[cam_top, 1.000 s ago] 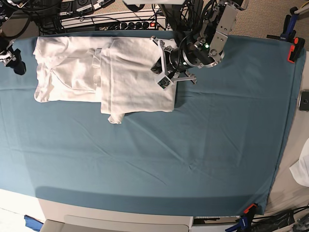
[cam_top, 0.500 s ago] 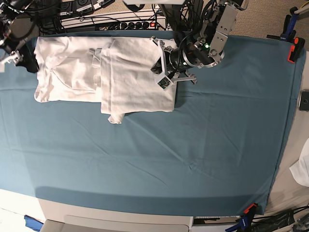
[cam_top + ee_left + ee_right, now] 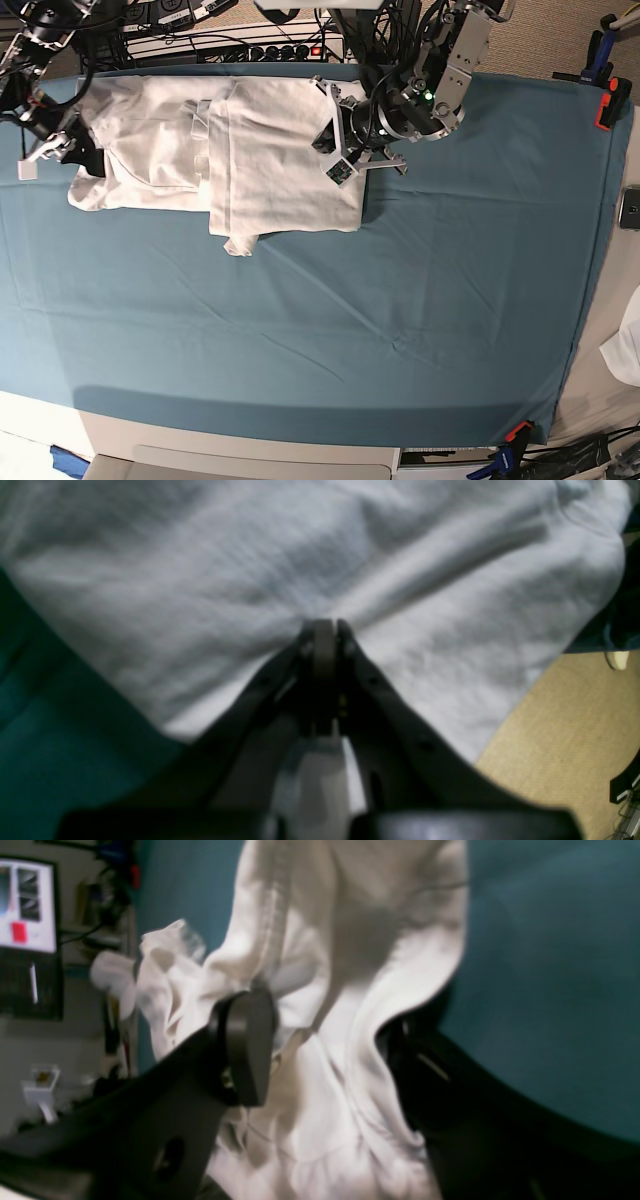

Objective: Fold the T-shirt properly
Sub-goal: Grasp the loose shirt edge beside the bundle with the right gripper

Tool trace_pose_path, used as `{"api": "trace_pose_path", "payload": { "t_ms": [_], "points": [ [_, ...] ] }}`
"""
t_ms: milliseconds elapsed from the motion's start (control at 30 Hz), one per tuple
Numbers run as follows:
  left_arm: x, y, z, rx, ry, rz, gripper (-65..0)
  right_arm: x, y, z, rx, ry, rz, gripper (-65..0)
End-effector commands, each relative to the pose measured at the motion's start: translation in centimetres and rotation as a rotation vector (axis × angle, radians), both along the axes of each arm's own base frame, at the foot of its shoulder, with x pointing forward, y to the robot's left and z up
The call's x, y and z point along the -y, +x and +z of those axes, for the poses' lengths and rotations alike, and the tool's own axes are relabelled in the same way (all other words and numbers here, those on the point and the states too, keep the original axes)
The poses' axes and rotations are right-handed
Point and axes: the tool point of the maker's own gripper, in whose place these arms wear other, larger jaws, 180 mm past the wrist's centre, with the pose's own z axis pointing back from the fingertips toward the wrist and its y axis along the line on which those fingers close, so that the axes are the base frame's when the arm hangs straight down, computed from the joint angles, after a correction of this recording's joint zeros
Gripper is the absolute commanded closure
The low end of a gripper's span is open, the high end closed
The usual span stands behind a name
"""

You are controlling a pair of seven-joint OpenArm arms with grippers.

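A teal table cover (image 3: pixel 400 300) spreads across the whole work surface, clipped at its right edge by an orange clamp (image 3: pixel 606 103). Behind it runs a clutter of cables and a power strip (image 3: pixel 270 50); tan carpet (image 3: pixel 560 730) shows past the table's far edge. A smartphone (image 3: pixel 630 208) lies off the cover at the right.

The T-shirt (image 3: pixel 250 150), white and partly folded, lies at the cover's far left part, one folded panel overlapping the other.

The base view places both arms at the shirt's ends. The left gripper (image 3: pixel 340 150) sits at the shirt's right edge; the right gripper (image 3: pixel 70 150) is at its left edge.

The wrist views give the jaws. In the left wrist view, the left gripper (image 3: pixel 324 630) is pinched fully together against the white cloth, though whether a fold is caught between the tips cannot be told. In the right wrist view, the right gripper (image 3: pixel 325 1040) stands spread wide, with bunched shirt fabric rising between its two fingers (image 3: pixel 245 1050).
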Motion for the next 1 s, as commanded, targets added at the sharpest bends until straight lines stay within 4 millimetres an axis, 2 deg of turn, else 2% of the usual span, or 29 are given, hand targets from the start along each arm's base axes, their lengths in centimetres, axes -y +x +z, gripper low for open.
{"api": "trace_pose_path", "payload": {
  "t_ms": [0,133,167,267,300,467,733,867,967],
  "points": [
    [0.5,0.6,1.1,0.032,-0.036,0.003,0.0,-0.2,-0.1,0.0,-0.015,0.002,0.012,-32.2],
    [0.5,0.6,1.1,0.032,-0.036,0.003,0.0,-1.2,-0.3,-0.7,-0.023,0.027,0.014,-31.7],
    [0.5,0.6,1.1,0.032,-0.036,0.003,0.0,-1.1,-0.3,-0.8,-0.027,0.023,0.015,-28.4],
    [0.5,0.6,1.1,0.032,-0.036,0.003,0.0,-0.8,-0.3,-0.6,-0.028,0.013,0.016,-5.7],
    [0.5,0.6,1.1,0.032,-0.037,0.003,0.0,-0.7,-0.3,-0.5,-0.027,0.011,0.016,0.0],
    [0.5,0.6,1.1,0.032,-0.037,0.003,0.0,-0.5,0.1,0.2,-0.003,0.008,0.015,0.0],
    [0.5,0.6,1.1,0.032,-0.037,0.003,0.0,-1.0,1.0,3.1,0.077,-0.083,0.080,0.0],
    [0.5,0.6,1.1,0.032,-0.037,0.003,0.0,-1.9,0.8,5.3,0.123,-0.180,0.152,0.0],
    [0.5,0.6,1.1,0.033,-0.037,0.003,0.0,-3.4,0.3,7.0,0.159,-0.269,0.227,0.0]
  ]
}}
